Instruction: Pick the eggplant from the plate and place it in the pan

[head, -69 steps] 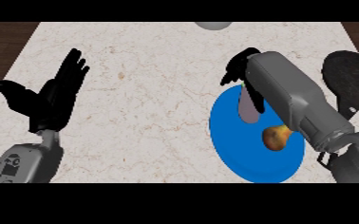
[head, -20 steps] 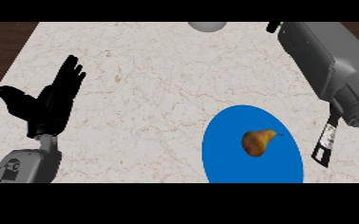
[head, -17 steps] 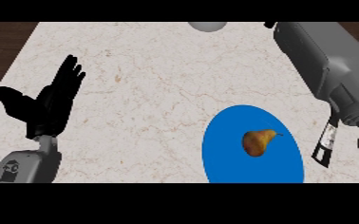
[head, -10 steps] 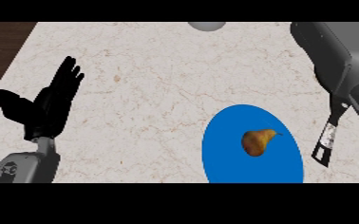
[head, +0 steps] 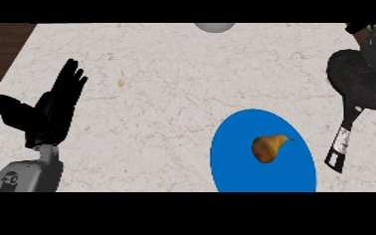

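pear-shaped fruit sits on the blue plate, pan waits at the right edge

and here's the counter (head: 147, 94), a pale marbled top filling nearly the whole head view, with a strip of dark wood showing at the upper left corner. biggest thing on it is the blue plate (head: 235, 172), down at the lower right, its bottom rim cut off by the edge of the view.

over on the left, the left hand (head: 51, 112) is up beside the counter's left edge, black fingers straight and spread, thumb out to the side, grasping nothing. its grey forearm (head: 29, 176) comes in from the lower left corner below it.

at the far right, the pan (head: 356, 77), dark and round, partly cut by the view's edge, with its handle (head: 341, 139) running down and slightly left, a pale band along it. handle lies near the plate's right rim, apart from it.

now the task's piece: the eggplant (head: 266, 148) is off the plate now, and a brown-gold pear is left, lying on the plate a little right of centre, narrow end and stem pointing up to the right. nothing touches it.

top right corner, a small dark piece with a green edge (head: 361, 28), likely the edge of the right hand. top centre, a small grey rounded object (head: 214, 27), half cut off.
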`<state>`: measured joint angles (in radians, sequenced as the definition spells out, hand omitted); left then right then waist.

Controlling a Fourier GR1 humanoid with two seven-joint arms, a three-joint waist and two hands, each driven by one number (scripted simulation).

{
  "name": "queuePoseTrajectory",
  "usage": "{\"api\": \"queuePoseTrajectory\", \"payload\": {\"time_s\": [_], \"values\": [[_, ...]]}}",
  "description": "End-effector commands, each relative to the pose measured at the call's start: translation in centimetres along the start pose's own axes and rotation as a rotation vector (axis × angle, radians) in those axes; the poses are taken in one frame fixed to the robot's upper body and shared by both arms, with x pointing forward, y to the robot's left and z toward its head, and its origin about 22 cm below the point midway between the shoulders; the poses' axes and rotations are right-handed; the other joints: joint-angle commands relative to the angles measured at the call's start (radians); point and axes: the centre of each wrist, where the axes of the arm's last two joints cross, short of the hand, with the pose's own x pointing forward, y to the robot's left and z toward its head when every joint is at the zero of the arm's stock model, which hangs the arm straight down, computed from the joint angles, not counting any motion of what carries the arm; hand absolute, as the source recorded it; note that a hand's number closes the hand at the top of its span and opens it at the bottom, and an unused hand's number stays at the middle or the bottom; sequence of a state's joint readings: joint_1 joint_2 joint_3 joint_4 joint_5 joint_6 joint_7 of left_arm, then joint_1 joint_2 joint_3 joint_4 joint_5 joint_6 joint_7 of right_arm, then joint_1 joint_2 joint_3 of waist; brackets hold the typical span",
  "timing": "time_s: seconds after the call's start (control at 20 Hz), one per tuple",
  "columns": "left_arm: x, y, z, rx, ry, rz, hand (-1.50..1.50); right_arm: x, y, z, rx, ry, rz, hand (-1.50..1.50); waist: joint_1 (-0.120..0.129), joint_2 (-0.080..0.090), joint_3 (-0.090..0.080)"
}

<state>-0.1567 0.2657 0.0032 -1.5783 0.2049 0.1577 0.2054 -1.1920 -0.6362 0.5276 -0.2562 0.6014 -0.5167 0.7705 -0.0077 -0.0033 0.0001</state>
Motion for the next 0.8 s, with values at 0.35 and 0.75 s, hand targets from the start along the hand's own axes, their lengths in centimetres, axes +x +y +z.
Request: {"api": "queuePoseTrajectory", "payload": {"time_s": [0.35, 0.75], "values": [[0.5, -0.8, -0.6, -0.010, -0.021, -0.005, 0.00, -12.8, 3.5, -3.1, -0.008, 0.032, -0.093, 1.50, 0.025, 0.014, 0.002], [0.2, -1.0, -0.7, -0.055, -0.026, 0.013, 0.00, -18.2, 6.6, -1.9, 0.064, 0.009, -0.088, 1.50, 0.054, 0.025, 0.005]]}}
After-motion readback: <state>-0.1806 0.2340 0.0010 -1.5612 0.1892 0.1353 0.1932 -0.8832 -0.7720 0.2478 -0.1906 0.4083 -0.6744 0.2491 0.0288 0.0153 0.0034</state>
